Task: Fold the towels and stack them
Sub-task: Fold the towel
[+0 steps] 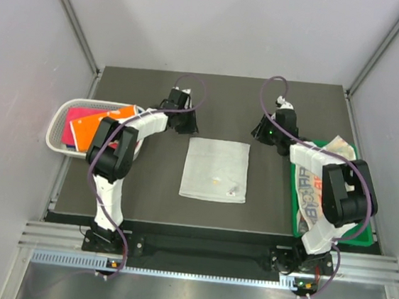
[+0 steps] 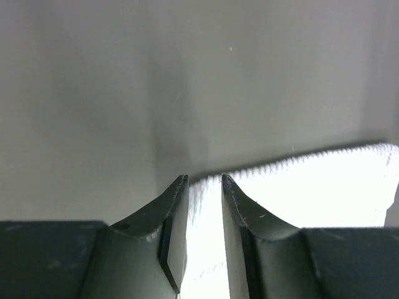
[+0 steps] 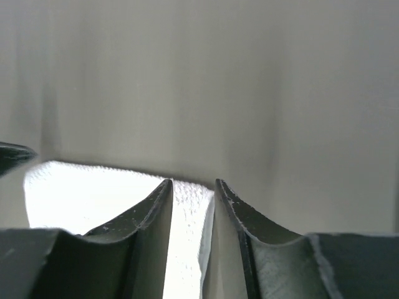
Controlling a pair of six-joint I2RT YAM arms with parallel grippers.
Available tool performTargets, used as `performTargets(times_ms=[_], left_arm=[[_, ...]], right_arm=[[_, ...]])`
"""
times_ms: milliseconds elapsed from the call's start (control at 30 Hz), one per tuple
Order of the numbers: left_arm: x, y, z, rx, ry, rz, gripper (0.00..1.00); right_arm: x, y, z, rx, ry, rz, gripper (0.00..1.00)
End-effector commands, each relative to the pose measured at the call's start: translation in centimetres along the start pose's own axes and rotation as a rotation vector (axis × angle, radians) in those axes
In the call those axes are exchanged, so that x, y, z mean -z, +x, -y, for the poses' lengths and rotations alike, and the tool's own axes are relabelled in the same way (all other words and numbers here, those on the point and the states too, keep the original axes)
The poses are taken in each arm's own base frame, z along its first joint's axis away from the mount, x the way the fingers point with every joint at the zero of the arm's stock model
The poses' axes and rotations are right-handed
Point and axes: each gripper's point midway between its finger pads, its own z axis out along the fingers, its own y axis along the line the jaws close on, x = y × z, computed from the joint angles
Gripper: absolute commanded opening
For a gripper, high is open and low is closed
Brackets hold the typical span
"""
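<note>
pale towel (image 1: 215, 169) flat in the middle of the desk (image 1: 143, 208), left pincer (image 2: 204, 180) by its upper left corner, right pincer (image 3: 193, 182) by its upper right corner, both nearly closed, cannot tell if holding it

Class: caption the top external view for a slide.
Left end effector and right end effector near far corners of pale towel.

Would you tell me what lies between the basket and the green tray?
A flat pale towel lies mid-table between basket and tray, seen in the top view.
</note>
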Motion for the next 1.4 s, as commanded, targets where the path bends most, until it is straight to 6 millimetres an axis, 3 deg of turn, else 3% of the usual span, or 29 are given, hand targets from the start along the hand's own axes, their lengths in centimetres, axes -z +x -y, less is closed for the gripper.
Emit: performTargets(times_ms=[0, 167, 300, 433, 667, 833, 1200, 1367], left_arm=[[3.9, -3.1, 1.2, -0.046, -0.02, 0.08, 0.33], [4.3, -0.5, -0.5, -0.074, -0.085, -0.001, 0.33], [4.0, 1.5, -0.6, -0.085, -0.062, -0.039, 0.36], [3.0, 2.5, -0.8, -0.101, -0.071, -0.062, 0.37], [1.7, 2.2, -3.4, -0.081, -0.206, -0.031, 0.35], [1.1, 1.8, -4.1, -0.077, -0.249, -0.014, 0.33], [0.7, 1.3, -2.2, -0.084, -0.153, 0.04, 0.33], [0.4, 1.3, -2.4, -0.076, -0.165, 0.034, 0.33]], right_arm=[[1.4, -0.6, -0.5, 0.105, 0.08, 0.009, 0.34], [1.3, 1.7, -0.3, 0.152, 0.112, -0.04, 0.38], [0.5, 2.9, -0.8, 0.186, 0.109, -0.071, 0.41], [-1.0, 4.3, 0.1, 0.196, 0.143, -0.119, 0.41], [-2.5, 4.5, 1.3, 0.211, 0.203, -0.136, 0.4], [-3.4, 4.6, 1.5, 0.213, 0.208, -0.146, 0.36], [-4.1, 4.8, 1.0, 0.215, 0.18, -0.16, 0.3], [-4.3, 4.7, 0.4, 0.223, 0.169, -0.166, 0.28]])
